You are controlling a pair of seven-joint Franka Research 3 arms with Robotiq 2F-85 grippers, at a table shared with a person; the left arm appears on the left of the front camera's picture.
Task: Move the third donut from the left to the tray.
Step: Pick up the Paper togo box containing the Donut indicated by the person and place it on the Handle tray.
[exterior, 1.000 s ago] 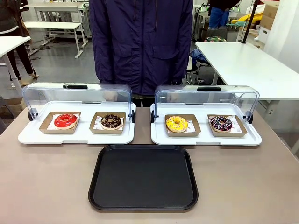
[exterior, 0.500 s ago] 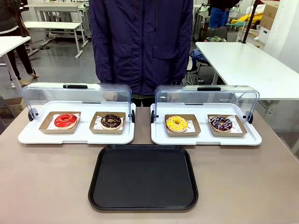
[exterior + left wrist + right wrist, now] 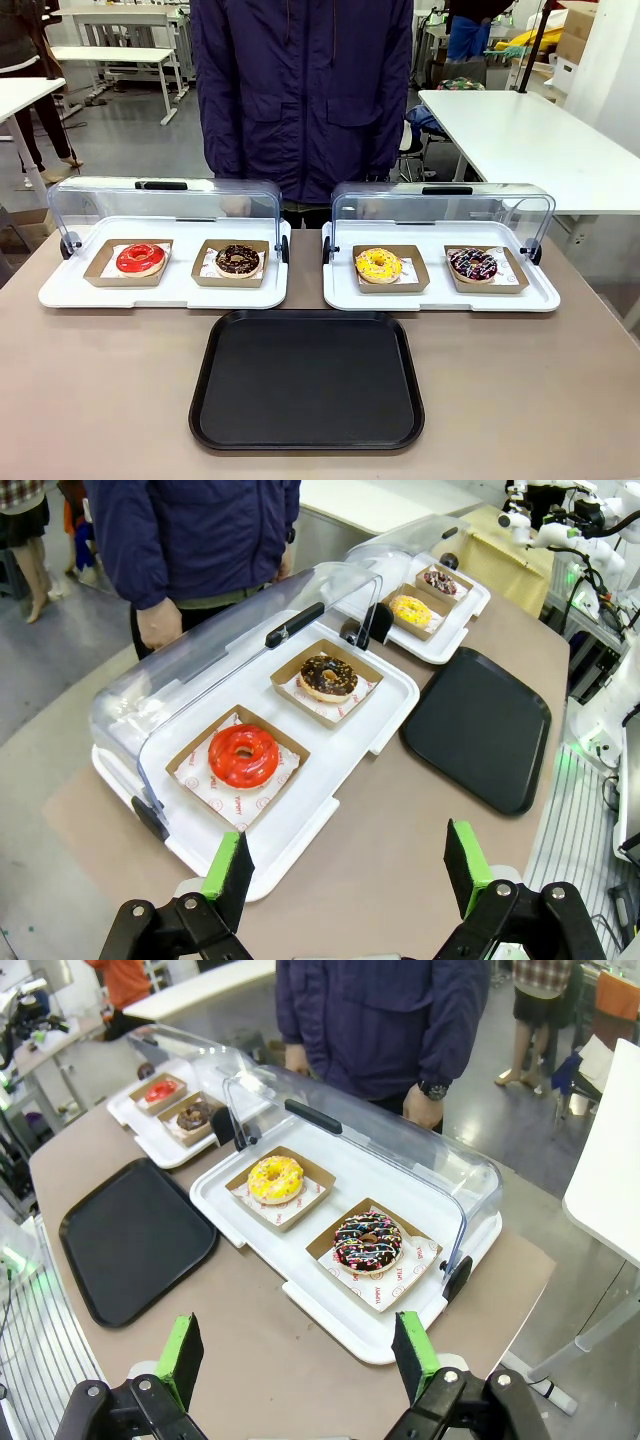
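The third donut from the left (image 3: 378, 264) has yellow glaze and sprinkles; it lies in a brown cardboard holder on the right white tray, also seen in the wrist views (image 3: 275, 1178) (image 3: 410, 609). The black tray (image 3: 307, 379) (image 3: 135, 1237) (image 3: 480, 727) lies bare in front of both white trays. My left gripper (image 3: 347, 865) hangs open above the table's left end, near the red donut (image 3: 243, 755). My right gripper (image 3: 297, 1355) is open too, above the right end, near the dark sprinkled donut (image 3: 367, 1241). Nothing is between either pair of fingers.
Two white trays (image 3: 165, 292) (image 3: 440, 298) stand side by side with their clear domed covers (image 3: 165, 199) (image 3: 442, 206) swung back. The left one holds the red donut (image 3: 140, 258) and a chocolate donut (image 3: 237, 260). A person in a dark jacket (image 3: 300, 90) stands at the far edge.
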